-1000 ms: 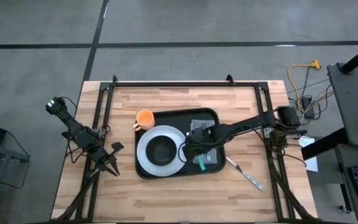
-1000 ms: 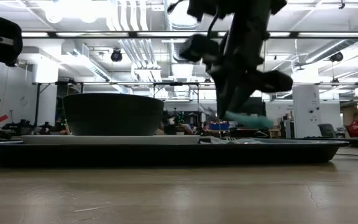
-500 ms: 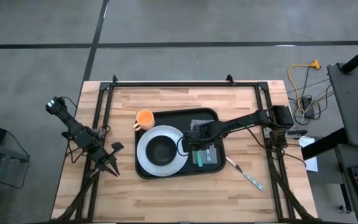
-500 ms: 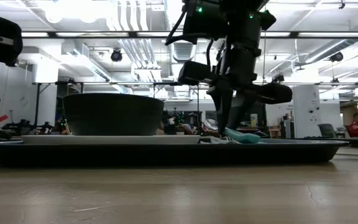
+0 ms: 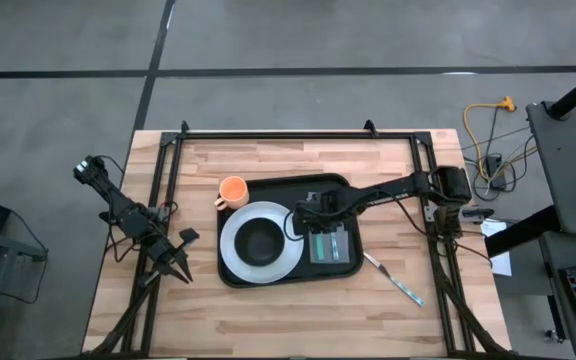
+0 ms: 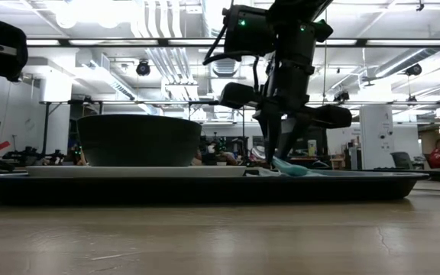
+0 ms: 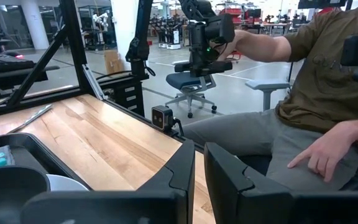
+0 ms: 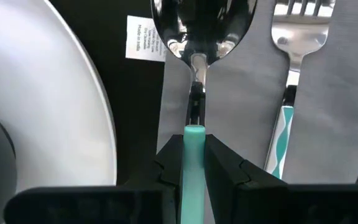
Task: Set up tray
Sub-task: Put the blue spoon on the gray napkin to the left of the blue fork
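Pinching a spoon (image 8: pixel 199 37) beside fork (image 8: pixel 289 74), right tool (image 8: pixel 194 163) crowds plate (image 5: pixel 259 242).

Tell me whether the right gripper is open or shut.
Shut: the right gripper pinches the spoon's teal handle between its fingers, over the tray.

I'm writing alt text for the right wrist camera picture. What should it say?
The right pincer grips the teal handle of a spoon that lies on a grey napkin in the black tray. A fork lies beside the spoon on the napkin, and the white plate curves along the other side.
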